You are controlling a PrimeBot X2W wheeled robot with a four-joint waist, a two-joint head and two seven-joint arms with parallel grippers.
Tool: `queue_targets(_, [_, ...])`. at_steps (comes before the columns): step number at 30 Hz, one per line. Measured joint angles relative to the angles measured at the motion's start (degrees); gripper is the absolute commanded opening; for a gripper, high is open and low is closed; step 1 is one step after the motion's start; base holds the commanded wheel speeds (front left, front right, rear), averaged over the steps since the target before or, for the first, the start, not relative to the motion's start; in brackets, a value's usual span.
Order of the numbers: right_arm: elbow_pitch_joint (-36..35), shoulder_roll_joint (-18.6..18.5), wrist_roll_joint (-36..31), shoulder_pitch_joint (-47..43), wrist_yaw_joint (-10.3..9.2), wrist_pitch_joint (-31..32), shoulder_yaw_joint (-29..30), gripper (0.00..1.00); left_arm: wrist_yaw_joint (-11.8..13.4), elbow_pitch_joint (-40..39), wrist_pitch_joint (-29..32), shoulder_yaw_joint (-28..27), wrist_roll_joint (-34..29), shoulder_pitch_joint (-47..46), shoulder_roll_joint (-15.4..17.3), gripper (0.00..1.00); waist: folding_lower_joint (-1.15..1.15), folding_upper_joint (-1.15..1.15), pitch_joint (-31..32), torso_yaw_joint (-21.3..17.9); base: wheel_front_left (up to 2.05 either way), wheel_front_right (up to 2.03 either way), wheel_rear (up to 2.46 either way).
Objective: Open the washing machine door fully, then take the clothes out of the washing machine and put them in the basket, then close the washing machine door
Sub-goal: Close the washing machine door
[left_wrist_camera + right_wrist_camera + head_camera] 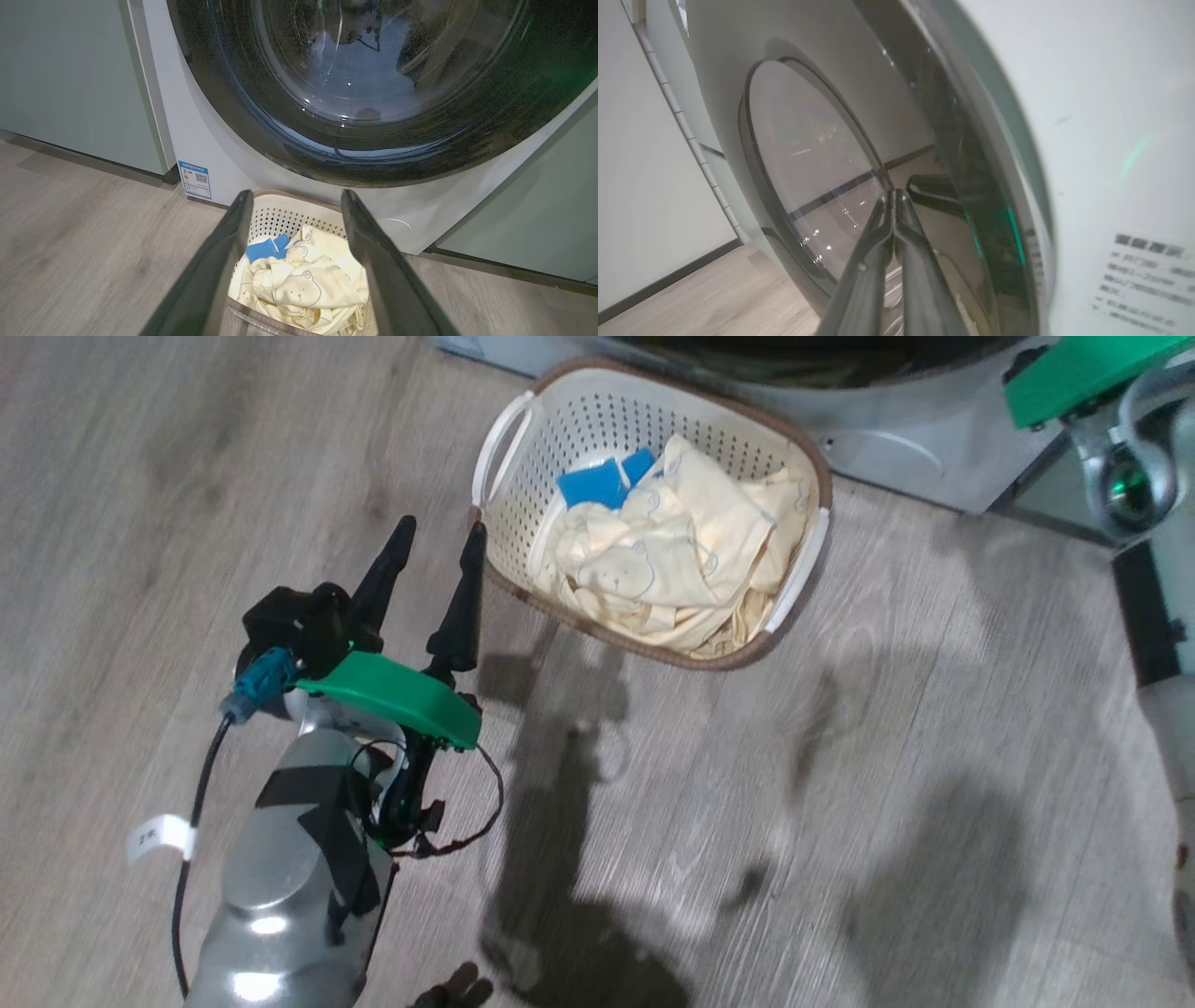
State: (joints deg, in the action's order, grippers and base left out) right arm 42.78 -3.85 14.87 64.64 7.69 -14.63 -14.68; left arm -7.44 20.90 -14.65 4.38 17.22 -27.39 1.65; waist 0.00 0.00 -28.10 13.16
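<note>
The cream perforated basket (523,476) stands on the floor in front of the washing machine (219,154), with the pale yellow clothes (672,560) and their blue patches inside it. My left gripper (442,527) is open and empty, its tips just beside the basket's near-left rim. In the left wrist view its fingers (215,270) frame the basket (280,210) and the clothes (303,284). The washing machine door (383,158) lies flat against the white front. My right gripper (894,193) is shut, with its tips at the door's glossy black rim (952,140) beside the glass (808,158).
Green cabinet doors (70,79) flank the machine on both sides. A blue label sticker (194,179) and a round service flap (395,226) sit low on its front. My right arm's wrist (1130,476) hangs at the head view's upper right. Wooden floor (840,803) spreads around the basket.
</note>
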Motion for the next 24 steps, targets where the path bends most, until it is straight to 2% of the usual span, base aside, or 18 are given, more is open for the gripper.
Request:
queue_targets(9, [-3.87, 0.0, 4.34, -9.79, 0.0, 0.0, -5.22, 0.0, 0.0, 0.88, 0.0, -0.6, 0.0, 1.93, 0.77, 1.0, -0.01, 0.0, 5.99, -0.63, 0.0, 0.0, 0.0])
queue_targets(17, [-6.56, 0.11, 6.75, -19.12, 0.0, 0.0, -5.0, 0.0, 0.0, 2.2, 0.0, -2.48, 0.01, 4.37, 4.53, 1.0, -0.02, 0.0, 12.78, -2.28, 0.0, 0.0, 0.0])
queue_targets(20, [-6.7, 0.15, 6.81, -22.96, 0.0, 0.0, -3.55, 0.41, 0.0, 2.65, 0.0, -2.89, 0.54, 4.87, 6.21, 1.0, -0.01, 0.0, 15.06, -3.38, 0.0, 0.0, 0.0])
queue_targets(21, [-6.69, 0.15, 6.81, -24.21, 0.0, 0.0, -3.11, 0.78, 0.0, 2.78, 0.0, -2.87, 0.55, 5.04, 6.66, 1.0, -0.01, 0.0, 15.78, -3.78, 0.0, 0.0, 0.0])
queue_targets(22, [-6.67, 0.16, 6.81, -25.55, 0.0, 0.0, -2.56, 1.0, 0.0, 3.02, 0.0, -2.89, 0.68, 5.16, 7.01, 1.0, -0.01, 0.0, 16.53, -4.19, 0.0, 0.0, 0.0])
queue_targets(24, [-6.68, 0.21, 6.72, -28.11, 0.0, 0.0, -1.52, 1.0, 0.0, 3.32, 0.0, -2.78, 1.03, 5.6, 7.83, 1.0, -0.01, 0.0, 18.08, -5.02, 0.0, 0.0, 0.0])
